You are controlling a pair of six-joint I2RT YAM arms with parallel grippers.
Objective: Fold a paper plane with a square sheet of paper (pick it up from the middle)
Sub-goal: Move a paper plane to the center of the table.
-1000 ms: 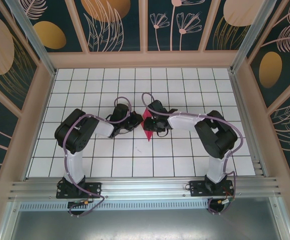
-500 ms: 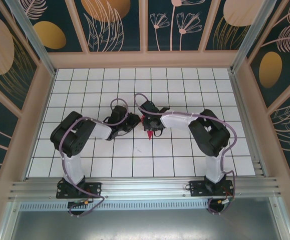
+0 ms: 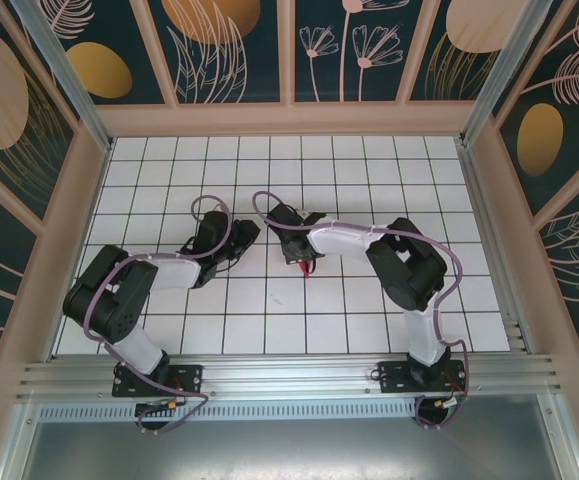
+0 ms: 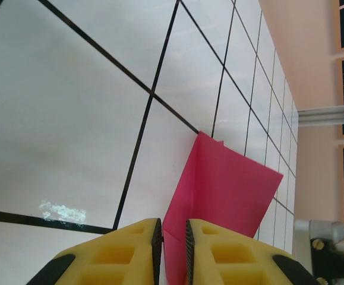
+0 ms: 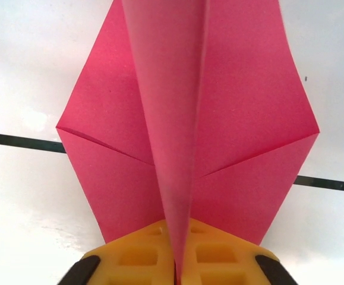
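Note:
The square sheet of paper is folded into a magenta kite-like paper plane [image 5: 243, 101] with a raised centre crease. My right gripper [image 5: 177, 264] is shut on that crease from the rear, and the two wings spread over the tiles on either side. From above, a small tip of the plane [image 3: 307, 266] pokes out below the right gripper [image 3: 300, 255] near the table's middle. My left gripper [image 3: 244, 235] stands a short way to the plane's left. Its yellow fingers [image 4: 130, 249] are a narrow gap apart, and the plane [image 4: 225, 184] stands in line with that gap, unclamped.
The floor is white tiles with black lines [image 3: 369, 160], fenced by pinkish walls [image 3: 289, 118] on three sides. Part of the right arm's metal wrist [image 4: 326, 246] sits at the bottom right of the left wrist view. A pale smudge [image 4: 62, 212] marks one tile.
The left jaws have parted off the paper, and the left arm has drawn back to the left. The right gripper has closed on the crease.

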